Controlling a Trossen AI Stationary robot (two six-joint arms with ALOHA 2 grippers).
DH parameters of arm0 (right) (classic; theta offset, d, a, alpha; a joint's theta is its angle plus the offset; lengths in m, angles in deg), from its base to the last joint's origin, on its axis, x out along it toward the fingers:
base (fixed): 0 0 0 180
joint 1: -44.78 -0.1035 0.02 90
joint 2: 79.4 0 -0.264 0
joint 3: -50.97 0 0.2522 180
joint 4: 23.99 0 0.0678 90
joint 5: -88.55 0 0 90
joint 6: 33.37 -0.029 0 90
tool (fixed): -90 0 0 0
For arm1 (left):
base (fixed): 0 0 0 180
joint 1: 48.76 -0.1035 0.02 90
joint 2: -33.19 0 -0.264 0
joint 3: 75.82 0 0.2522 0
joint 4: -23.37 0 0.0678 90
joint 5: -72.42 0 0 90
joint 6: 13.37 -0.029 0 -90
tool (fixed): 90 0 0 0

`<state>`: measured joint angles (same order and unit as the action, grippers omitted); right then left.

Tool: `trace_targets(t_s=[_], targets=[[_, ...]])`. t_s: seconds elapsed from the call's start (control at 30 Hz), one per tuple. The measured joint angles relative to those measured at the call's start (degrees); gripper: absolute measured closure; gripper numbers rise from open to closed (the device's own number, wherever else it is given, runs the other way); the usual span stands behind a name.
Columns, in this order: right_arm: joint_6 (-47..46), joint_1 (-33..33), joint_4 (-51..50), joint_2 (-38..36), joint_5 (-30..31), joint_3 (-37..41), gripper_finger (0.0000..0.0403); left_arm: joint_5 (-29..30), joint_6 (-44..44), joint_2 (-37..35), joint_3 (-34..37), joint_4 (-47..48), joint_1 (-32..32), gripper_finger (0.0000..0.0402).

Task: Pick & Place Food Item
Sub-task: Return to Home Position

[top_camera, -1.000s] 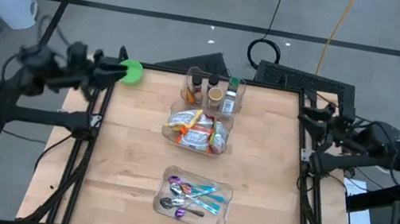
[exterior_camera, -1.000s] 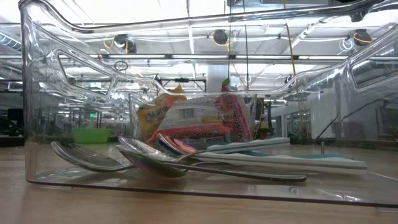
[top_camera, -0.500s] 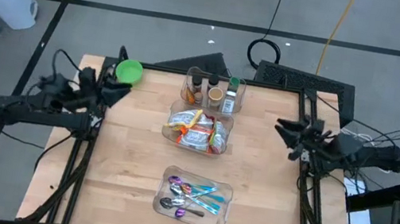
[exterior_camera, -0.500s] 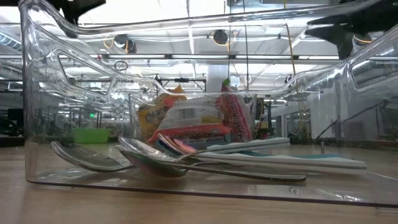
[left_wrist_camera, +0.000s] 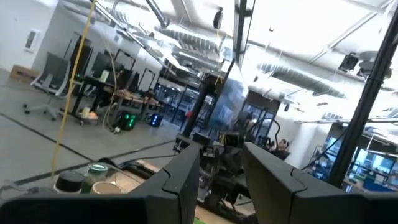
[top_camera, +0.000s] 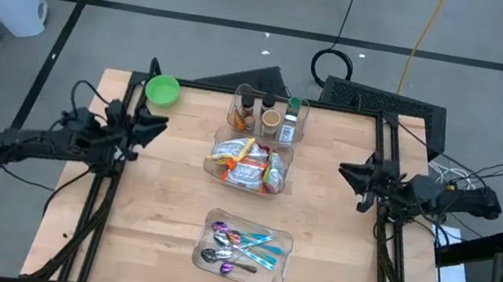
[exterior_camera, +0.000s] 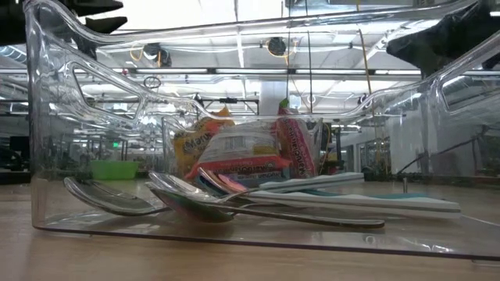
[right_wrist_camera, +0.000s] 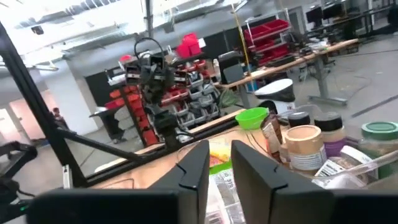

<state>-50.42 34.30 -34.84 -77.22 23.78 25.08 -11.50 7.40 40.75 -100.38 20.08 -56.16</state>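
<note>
1. Light wooden table (top_camera: pixel 160 208). It carries three bins in a row down its middle, from far edge to near edge.

2. Far clear plastic bin (top_camera: pixel 235 118). It holds small seasoning bottles (top_camera: pixel 272 120) standing upright with their caps facing up. One cap is tan, one is green and two are dark.

3. Middle clear plastic bin (top_camera: pixel 217 146), just beside the far one. It holds orange, red and white snack packets (top_camera: pixel 249 169). Seen from above, their long axes run roughly across the table from left to right. In the low view they stand on edge, leaning together.

4. Near clear plastic bin (top_camera: pixel 280 267), well apart from the middle bin. It holds metal and coloured spoons (top_camera: pixel 237 245) lying flat. Their bowls point toward the left arm's side and their handles toward the right arm's side. One blue handle angles slightly toward the near edge.

5. Round green bowl (top_camera: pixel 161 90), at the far left corner of the table.

6. Left gripper (top_camera: pixel 153 122). It is raised over the table's left edge, near the green bowl, and points inward toward the bins. Its fingers are spread with a clear gap and hold nothing. It is well apart from the snack packets, which lie well below it.

7. Right gripper (top_camera: pixel 350 174). It is raised over the right edge and points inward at the middle bin. Its fingers are parted and empty, and it is also well apart from the packets.
</note>
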Motion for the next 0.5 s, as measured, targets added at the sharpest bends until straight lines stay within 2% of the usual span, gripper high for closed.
trace_targets(t_s=[0.2,0.37,0.5], targets=[[1.31,0.01,5.82,-0.32,0.45,5.46,0.0396,0.32,-0.85,-2.08,3.78,-0.81,-0.02,0.0275],[0.36,0.02,11.35,-0.35,0.40,9.27,0.0395,0.70,-1.68,-2.09,5.05,-0.79,-0.02,0.0275],[1.27,0.02,11.26,-0.29,0.53,9.91,0.0402,1.22,-2.60,-2.09,5.85,-0.84,-0.02,0.0275]])
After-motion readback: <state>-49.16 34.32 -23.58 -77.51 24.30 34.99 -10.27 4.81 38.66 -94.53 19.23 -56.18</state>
